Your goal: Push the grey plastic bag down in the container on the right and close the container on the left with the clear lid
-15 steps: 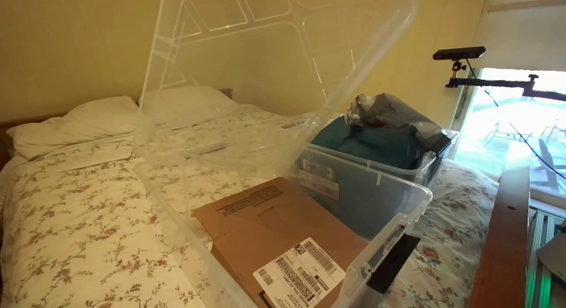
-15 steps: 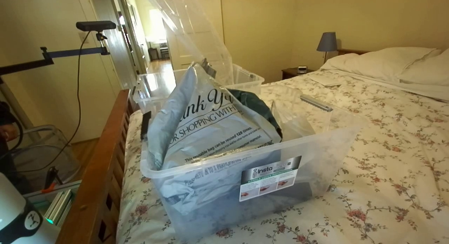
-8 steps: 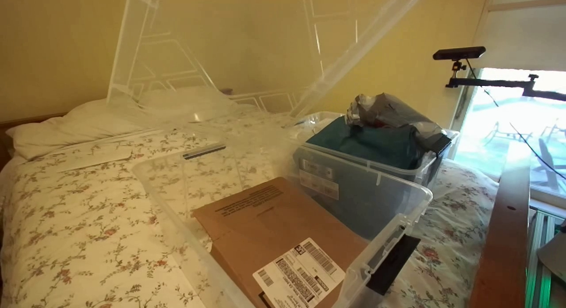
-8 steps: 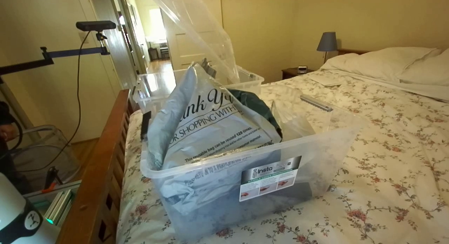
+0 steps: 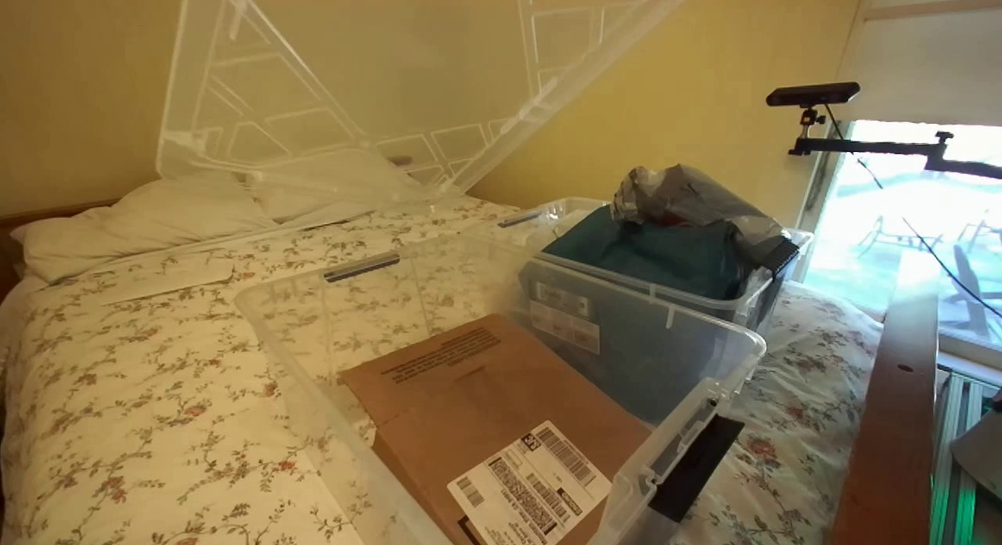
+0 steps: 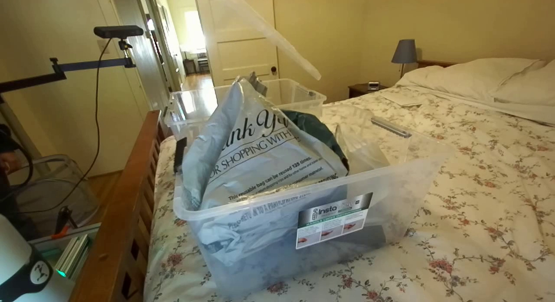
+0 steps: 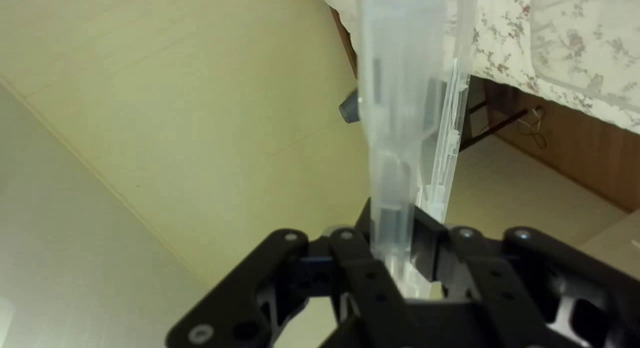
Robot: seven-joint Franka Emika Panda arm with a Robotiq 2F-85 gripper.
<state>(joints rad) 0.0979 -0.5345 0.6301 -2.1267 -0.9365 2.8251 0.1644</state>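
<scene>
The grey plastic bag bulges above the rim of the right container, near the railed edge of the bed. Clamped in the gripper, the clear lid hangs tilted in the air, apart from the left container, in which a cardboard box lies slanted.

The clear lid hangs tilted; the grey bag overtops its container.

Clear lid: is extending past the top edge in both exterior views, blurring in the wrist view.
Farther storage container: is partly hiding behind the grey plastic bag in an exterior view.
</scene>
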